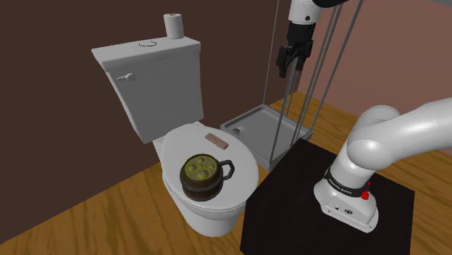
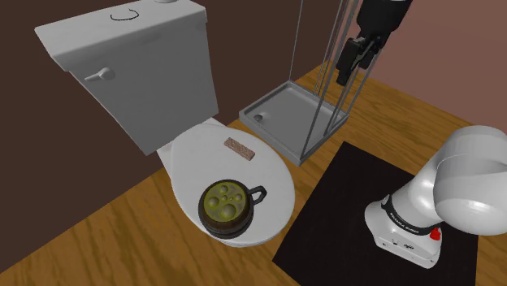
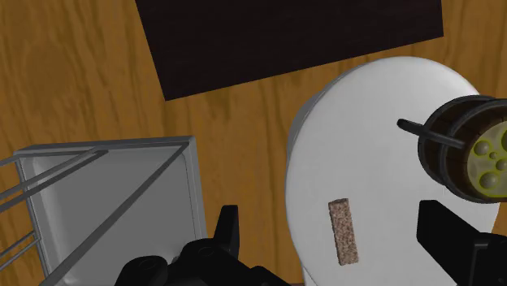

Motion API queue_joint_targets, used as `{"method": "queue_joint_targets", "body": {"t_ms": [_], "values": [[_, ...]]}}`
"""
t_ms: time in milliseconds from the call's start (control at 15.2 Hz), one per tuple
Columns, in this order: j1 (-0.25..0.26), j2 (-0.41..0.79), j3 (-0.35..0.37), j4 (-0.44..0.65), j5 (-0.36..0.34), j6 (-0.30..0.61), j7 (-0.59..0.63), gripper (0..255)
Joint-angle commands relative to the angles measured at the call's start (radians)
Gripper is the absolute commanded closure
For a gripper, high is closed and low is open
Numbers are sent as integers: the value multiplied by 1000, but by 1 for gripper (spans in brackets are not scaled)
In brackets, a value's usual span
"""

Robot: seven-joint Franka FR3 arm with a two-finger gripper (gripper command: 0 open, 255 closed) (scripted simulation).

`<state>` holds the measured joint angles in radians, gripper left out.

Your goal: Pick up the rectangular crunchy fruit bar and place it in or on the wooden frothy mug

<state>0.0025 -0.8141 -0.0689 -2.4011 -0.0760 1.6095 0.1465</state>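
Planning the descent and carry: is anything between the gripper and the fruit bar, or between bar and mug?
Nothing visible. The open black gripper hangs high above the brown speckled rectangular bar, only air between. The bar and the dark wooden barrel mug sit apart on the white toilet lid, bare lid between them.

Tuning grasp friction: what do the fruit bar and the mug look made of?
Bar: brown, speckled, grainy matte face, probably pressed cereal. Mug: dark wooden staves, matte; darker bands and handle, material unclear. Froth: greenish, bubbly.
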Motion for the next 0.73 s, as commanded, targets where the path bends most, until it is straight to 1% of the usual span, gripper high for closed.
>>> {"method": "queue_joint_targets", "body": {"t_ms": [0, 330, 660], "values": [[0, 0, 0, 0, 0, 0, 0, 0], [16, 110, -2, -70, 0, 180, -6, 0], [33, 254, -4, -104, 0, 360, -13, 0]]}}
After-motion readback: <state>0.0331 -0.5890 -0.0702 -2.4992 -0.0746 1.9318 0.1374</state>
